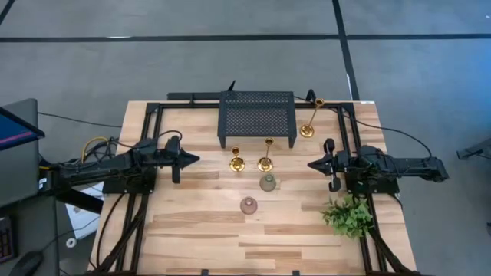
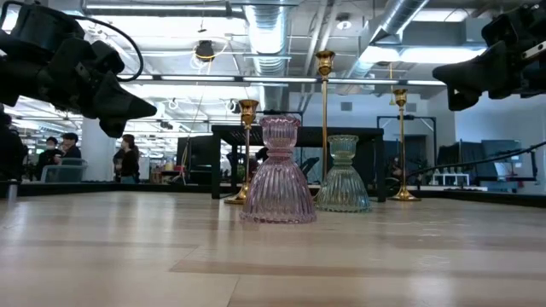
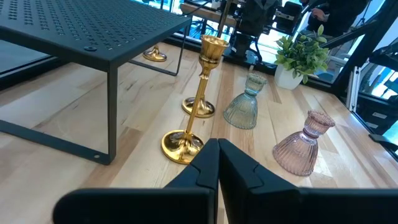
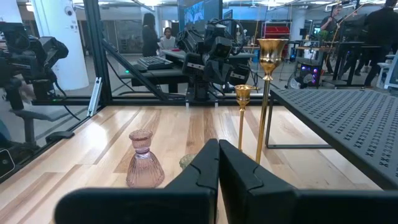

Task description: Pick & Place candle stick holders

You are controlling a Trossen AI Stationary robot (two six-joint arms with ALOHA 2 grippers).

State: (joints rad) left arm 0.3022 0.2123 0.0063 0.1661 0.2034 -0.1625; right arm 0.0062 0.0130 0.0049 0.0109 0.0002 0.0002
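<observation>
Three gold candlesticks stand upright on their round bases: a short one (image 1: 236, 162), a middle one (image 1: 265, 162), and a tall one (image 1: 309, 126) by the rack's right end. A grey-green holder (image 1: 268, 182) and a pink holder (image 1: 248, 205) stand nearer the front; they also show in the low view (image 2: 343, 179) (image 2: 278, 183). My left gripper (image 1: 196, 159) is shut and empty, above the table, left of the short candlestick (image 3: 198, 112). My right gripper (image 1: 311, 164) is shut and empty, right of the middle candlestick (image 4: 267, 87).
A black perforated rack (image 1: 257, 116) stands at the back centre, just behind the two nearer candlesticks. A leafy green plant (image 1: 349, 215) sits at the front right, near my right arm. Bare wood lies at the front left (image 1: 176, 230). People show in the room beyond.
</observation>
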